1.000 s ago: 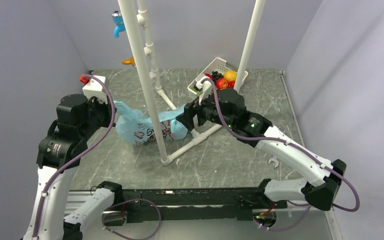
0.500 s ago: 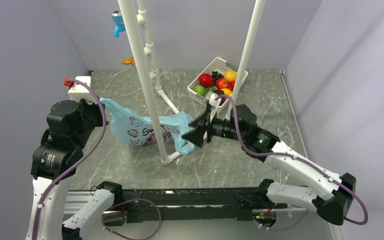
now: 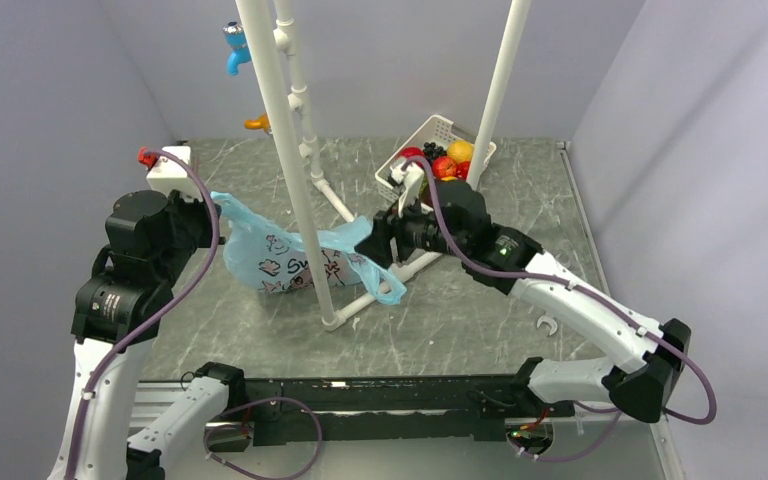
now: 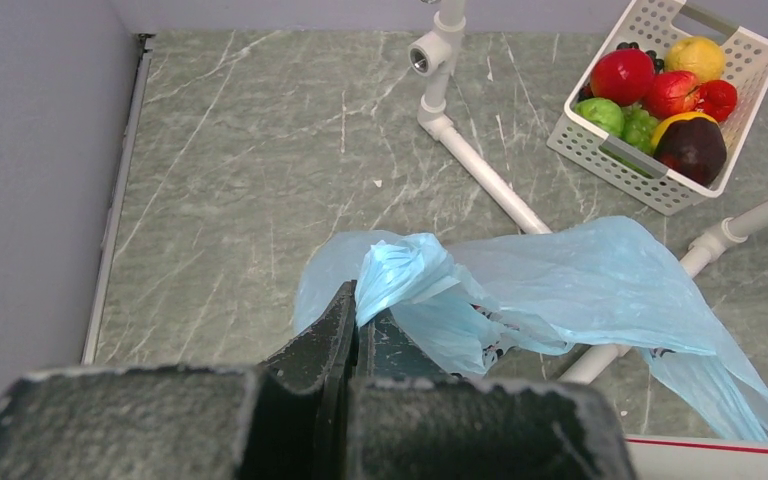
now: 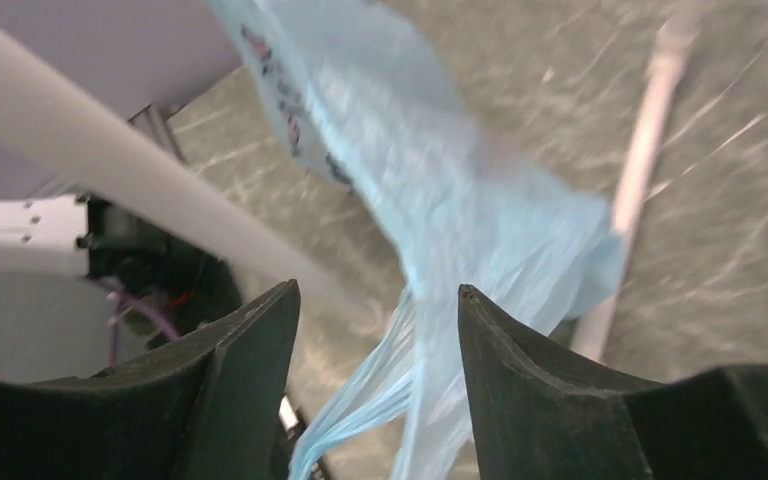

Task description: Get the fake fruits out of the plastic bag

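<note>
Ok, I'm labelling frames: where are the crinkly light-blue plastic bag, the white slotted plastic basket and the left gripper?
crinkly light-blue plastic bag [image 4: 580, 285]: left wrist view, its spread-out middle.
white slotted plastic basket [image 4: 600, 160]: left wrist view, near side wall.
left gripper [image 4: 356, 305]: left wrist view, fingertips shut on the bag's bunched end.

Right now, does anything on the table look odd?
Yes. The plastic bag, pinched at one end by the left end effector, is draped over the floor pipes of the white pipe frame, its loose end trailing; it may snag there.

Lilac walls [image 3: 80, 80], grey marbled tabletop [image 3: 480, 320], white pipes [image 3: 282, 130]
</note>
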Controlling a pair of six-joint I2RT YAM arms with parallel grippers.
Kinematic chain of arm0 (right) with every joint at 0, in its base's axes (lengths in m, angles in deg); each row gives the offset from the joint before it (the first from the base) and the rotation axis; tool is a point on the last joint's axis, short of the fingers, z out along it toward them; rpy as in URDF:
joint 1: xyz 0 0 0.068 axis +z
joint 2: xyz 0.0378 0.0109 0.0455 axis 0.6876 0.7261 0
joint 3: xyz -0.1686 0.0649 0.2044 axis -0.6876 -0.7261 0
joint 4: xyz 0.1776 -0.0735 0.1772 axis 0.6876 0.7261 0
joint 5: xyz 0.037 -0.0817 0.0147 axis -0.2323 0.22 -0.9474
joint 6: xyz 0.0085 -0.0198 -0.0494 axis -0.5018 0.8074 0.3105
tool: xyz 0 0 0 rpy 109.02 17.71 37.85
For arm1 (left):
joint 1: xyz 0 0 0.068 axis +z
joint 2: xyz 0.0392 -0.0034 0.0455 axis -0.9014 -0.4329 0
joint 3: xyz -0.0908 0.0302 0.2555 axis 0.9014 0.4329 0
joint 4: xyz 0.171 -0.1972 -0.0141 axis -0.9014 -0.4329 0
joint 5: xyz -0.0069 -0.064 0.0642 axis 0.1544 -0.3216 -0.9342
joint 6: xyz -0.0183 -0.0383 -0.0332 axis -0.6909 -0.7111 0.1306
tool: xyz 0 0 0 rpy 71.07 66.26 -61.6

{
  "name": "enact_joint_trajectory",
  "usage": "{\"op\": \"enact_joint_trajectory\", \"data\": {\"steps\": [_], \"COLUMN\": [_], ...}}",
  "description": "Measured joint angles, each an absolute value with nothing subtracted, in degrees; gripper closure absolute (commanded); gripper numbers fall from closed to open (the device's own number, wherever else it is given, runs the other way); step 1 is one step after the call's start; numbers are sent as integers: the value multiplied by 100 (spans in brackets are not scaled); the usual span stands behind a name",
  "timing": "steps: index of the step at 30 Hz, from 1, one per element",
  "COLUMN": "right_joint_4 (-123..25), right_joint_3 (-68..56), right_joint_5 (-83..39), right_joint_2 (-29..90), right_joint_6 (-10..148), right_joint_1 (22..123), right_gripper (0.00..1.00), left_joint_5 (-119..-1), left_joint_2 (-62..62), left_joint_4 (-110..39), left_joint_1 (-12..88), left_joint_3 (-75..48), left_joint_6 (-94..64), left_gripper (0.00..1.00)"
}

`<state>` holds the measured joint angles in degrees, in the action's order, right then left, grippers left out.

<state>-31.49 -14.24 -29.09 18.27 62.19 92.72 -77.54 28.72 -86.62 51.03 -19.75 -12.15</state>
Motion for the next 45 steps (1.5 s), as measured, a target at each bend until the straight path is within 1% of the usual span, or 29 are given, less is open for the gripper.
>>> {"op": "enact_joint_trajectory", "data": {"steps": [2, 6, 10, 15, 17, 19, 23, 25, 28, 29, 30, 32, 35, 36, 37, 38, 39, 40, 41, 43, 44, 45], "right_joint_4": [-3205, -3396, -3498, -3507, -3562, -3636, -3695, -3734, -3763, -3767, -3765, -3767, -3791, -3807, -3807, -3813, -3809, -3815, -3820, -3898, -3942, -3986], "right_joint_3": [-1061, -737, -219, 511, 664, 758, 1064, 1147, 1197, 1199, 1199, 1221, 1282, 1302, 1315, 1317, 1317, 1317, 1317, 1317, 1317, 1317], "right_joint_5": [-2713, -2748, -3325, -4225, -4407, -4463, -4579, -4627, -4660, -4675, -4704, -4734, -4752, -4747, -4745, -4741, -4723, -4675, -4599, -4367, -4243, -4118], "right_joint_2": [1985, 2389, 3311, 4430, 4695, 4896, 5235, 5320, 5375, 5383, 5394, 5431, 5545, 5589, 5619, 5648, 5665, 5674, 5676, 5676, 5676, 5676], "right_joint_6": [6512, 7142, 7587, 7751, 7725, 7651, 7465, 7382, 7299, 7279, 7268, 7251, 7192, 7168, 7148, 7128, 7096, 7067, 7032, 6897, 6798, 6650], "right_joint_1": [9258, 9221, 9195, 9191, 9197, 9202, 9195, 9195, 9195, 9195, 9195, 9195, 9197, 9197, 9197, 9195, 9195, 9197, 9197, 9195, 9184, 9158], "right_gripper": [29, 27, 25, 25, 28, 32, 47, 48, 44, 46, 51, 68, 88, 97, 100, 100, 100, 100, 100, 100, 100, 100], "left_joint_5": [-7737, -7739, -7761, -7829, -7838, -7846, -7851, -7857, -7892, -7894, -7897, -7897, -7910, -7914, -7921, -7934, -7940, -7951, -7967, -8010, -8047, -8063], "left_joint_2": [2867, 2878, 2896, 2933, 2950, 2961, 2981, 3005, 3027, 3031, 3031, 3031, 3031, 3031, 3031, 3029, 3029, 3027, 3025, 3014, 3007, 3003], "left_joint_4": [-8664, -8686, -8726, -8752, -8754, -8754, -8756, -8758, -8774, -8791, -8796, -8796, -8796, -8800, -8809, -8828, -8844, -8859, -8883, -8964, -9023, -9091], "left_joint_1": [5103, 5103, 5103, 5103, 5103, 5103, 5103, 5103, 5103, 5103, 5103, 5103, 5103, 5103, 5103, 5103, 5103, 5103, 5103, 5103, 5103, 5103], "left_joint_3": [-1975, -1975, -1975, -1972, -1968, -1966, -1942, -1907, -1865, -1865, -1865, -1865, -1865, -1865, -1865, -1865, -1865, -1865, -1865, -1870, -1874, -1874], "left_joint_6": [-1213, -1169, -1116, -1057, -1057, -1055, -1049, -1020, -1014, -1014, -1011, -1011, -1009, -1003, -992, -985, -976, -974, -979, -1003, -1116, -1140], "left_gripper": [100, 100, 100, 100, 100, 100, 100, 100, 100, 100, 100, 100, 100, 100, 100, 100, 96, 88, 71, 33, 21, 16]}}
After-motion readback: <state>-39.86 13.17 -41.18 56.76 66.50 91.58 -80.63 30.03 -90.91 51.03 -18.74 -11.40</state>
